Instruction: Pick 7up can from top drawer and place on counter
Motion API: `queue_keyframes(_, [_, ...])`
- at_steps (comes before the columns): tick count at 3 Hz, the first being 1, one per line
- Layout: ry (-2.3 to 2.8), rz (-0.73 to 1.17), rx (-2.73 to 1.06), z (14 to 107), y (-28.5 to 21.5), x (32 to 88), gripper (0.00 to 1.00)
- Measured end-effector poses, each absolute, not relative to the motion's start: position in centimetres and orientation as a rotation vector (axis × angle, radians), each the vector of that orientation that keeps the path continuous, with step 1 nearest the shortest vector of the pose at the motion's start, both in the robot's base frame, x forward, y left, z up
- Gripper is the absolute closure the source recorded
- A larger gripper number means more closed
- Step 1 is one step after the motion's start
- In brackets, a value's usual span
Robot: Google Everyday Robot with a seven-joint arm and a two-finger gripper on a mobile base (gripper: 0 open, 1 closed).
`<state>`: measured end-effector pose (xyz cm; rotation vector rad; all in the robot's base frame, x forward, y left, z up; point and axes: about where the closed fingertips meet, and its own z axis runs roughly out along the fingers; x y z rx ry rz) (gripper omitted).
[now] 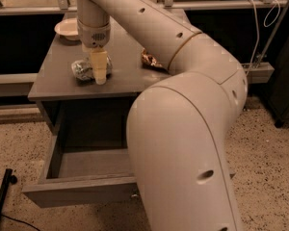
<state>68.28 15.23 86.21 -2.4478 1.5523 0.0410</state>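
The 7up can [81, 69], silvery and dented, lies on its side at the left front of the grey counter [53, 83]. My gripper [98, 75] points straight down from above and is open over the can, with one cream finger [100, 67] across its right end. Whether the can rests on the counter cannot be told. The top drawer [82, 190] below is pulled out, and the part of its inside that shows is bare. My arm hides its right half.
A pale shallow dish [67, 28] stands at the counter's back left. An orange-brown snack packet [149, 59] lies to the right of the can. My arm's big elbow [183, 143] fills the front right. A black stand [0, 203] sits on the floor, lower left.
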Motion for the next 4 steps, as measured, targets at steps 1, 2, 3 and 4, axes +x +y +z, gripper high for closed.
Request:
queue_keyframes(1, [1.552,0.041,-2.448,86.2,15.2,68.3,0.00])
queue_keyframes(2, [1.528,0.034,-2.459,86.5,15.8,68.5,0.00])
queue_keyframes(3, [1.411,-0.090,-2.504,91.7,16.1,68.0,0.00])
queue_keyframes(4, [1.356,-0.239,-2.419,98.0,14.1,67.3,0.00])
